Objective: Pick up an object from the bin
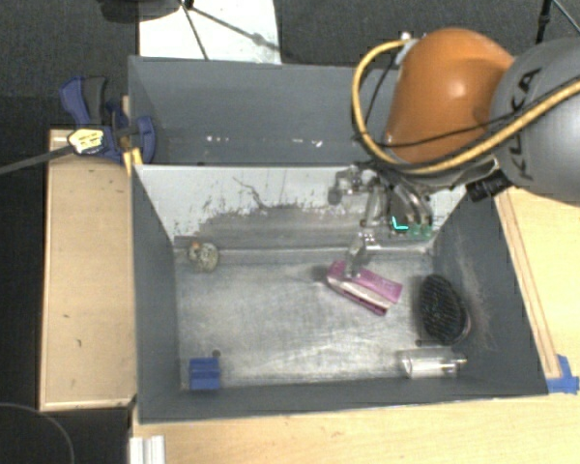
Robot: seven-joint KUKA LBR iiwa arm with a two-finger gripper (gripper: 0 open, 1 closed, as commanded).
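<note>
My gripper [360, 247] hangs low in the bin's right half, under the orange-covered wrist. One metal finger reaches down to the left end of a flat pink-purple object [366, 287] that lies on the floor just below it. Whether the finger touches it I cannot tell. A black oval hairbrush [441, 310] lies to the right of the pink object, near the right wall.
A clear small bottle [430, 363] lies near the front right corner. A blue block [204, 374] sits in the front left corner. A small grey-brown round thing [205, 255] rests by the left wall at the back.
</note>
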